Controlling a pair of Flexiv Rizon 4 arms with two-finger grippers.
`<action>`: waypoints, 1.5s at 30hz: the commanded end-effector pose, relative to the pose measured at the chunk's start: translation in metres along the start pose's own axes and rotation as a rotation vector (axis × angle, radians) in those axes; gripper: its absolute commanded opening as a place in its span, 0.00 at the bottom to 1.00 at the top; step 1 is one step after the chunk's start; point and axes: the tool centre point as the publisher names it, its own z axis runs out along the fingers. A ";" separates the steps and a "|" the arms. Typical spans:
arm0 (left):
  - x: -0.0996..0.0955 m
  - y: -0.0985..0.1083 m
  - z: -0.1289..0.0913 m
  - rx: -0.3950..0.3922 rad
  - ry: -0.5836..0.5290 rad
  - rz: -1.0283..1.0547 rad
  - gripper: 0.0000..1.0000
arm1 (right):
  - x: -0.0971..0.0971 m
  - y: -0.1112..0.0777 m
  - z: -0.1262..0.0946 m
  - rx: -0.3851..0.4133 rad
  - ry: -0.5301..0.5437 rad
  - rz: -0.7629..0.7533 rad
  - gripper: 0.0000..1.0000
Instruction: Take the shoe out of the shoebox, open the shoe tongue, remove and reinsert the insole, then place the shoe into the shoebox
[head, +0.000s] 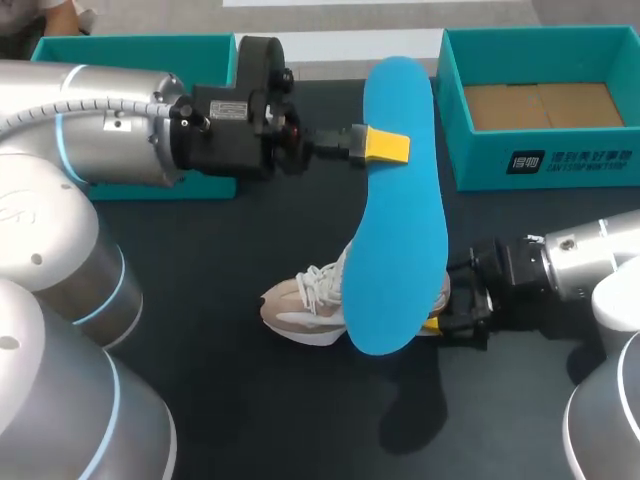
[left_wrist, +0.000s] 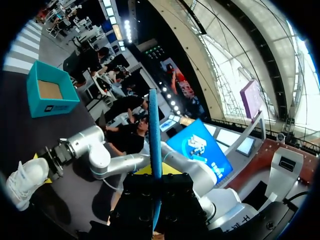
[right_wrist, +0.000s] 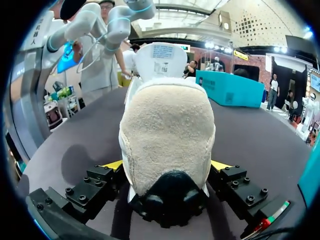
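Note:
A blue insole (head: 400, 230) hangs in the air above the table, and my left gripper (head: 385, 145) is shut on its upper half. In the left wrist view the insole (left_wrist: 153, 130) shows edge-on, rising from between that gripper's (left_wrist: 156, 197) fingers. Below it a beige and white sneaker (head: 300, 305) stands upright on the dark table. My right gripper (head: 440, 308) is at the shoe's heel. In the right wrist view the suede heel (right_wrist: 167, 130) sits between the widely spread yellow fingertips (right_wrist: 113, 164), and the gripper (right_wrist: 166, 166) is open.
A teal shoebox (head: 540, 165) with a cardboard floor stands at the back right, also seen at the right edge of the right wrist view. A second teal box (head: 130, 48) sits at the back left behind my left arm. The insole casts a shadow on the table in front of the shoe.

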 end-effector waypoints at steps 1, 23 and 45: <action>-0.001 0.003 0.001 0.005 0.000 0.001 0.00 | -0.002 0.007 -0.007 0.051 0.000 0.018 1.00; -0.001 0.003 0.001 0.005 0.000 0.001 0.00 | 0.007 0.051 -0.045 0.473 0.019 0.115 1.00; -0.001 0.003 0.001 0.005 0.000 0.001 0.00 | 0.005 0.070 -0.056 0.638 -0.050 0.029 1.00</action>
